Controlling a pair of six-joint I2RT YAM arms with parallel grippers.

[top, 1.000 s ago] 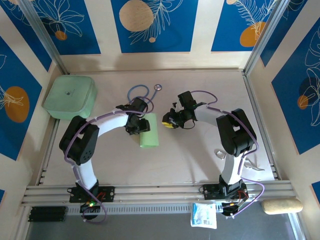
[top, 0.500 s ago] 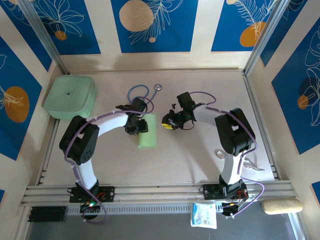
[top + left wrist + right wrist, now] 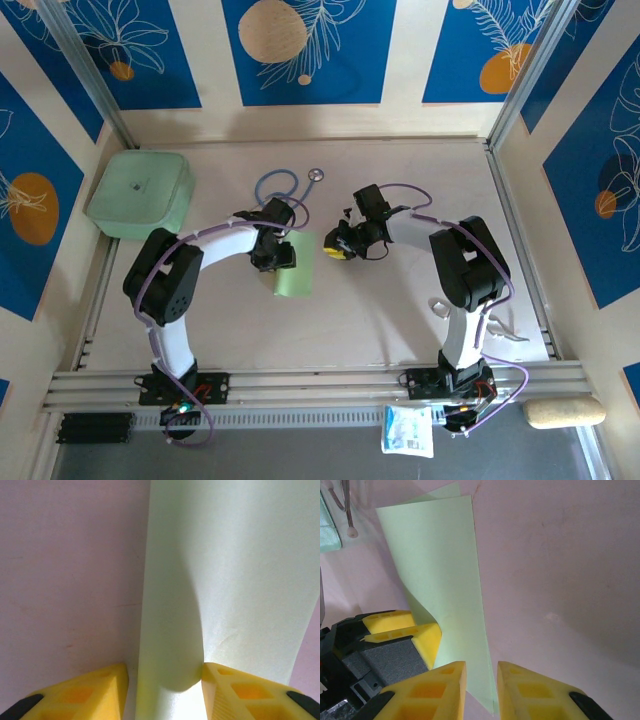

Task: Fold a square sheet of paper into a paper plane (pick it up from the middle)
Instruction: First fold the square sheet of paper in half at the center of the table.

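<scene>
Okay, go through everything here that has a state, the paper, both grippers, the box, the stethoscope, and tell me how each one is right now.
square sheet of paper: folded over on itself, the bend curled rather than creased, no plane shape yet.
left gripper: partly open at the paper's curled bend.
right gripper: slightly open, tips at the paper's edge.
mint-green box: closed, untouched.
stethoscope: lying looped, untouched.
</scene>
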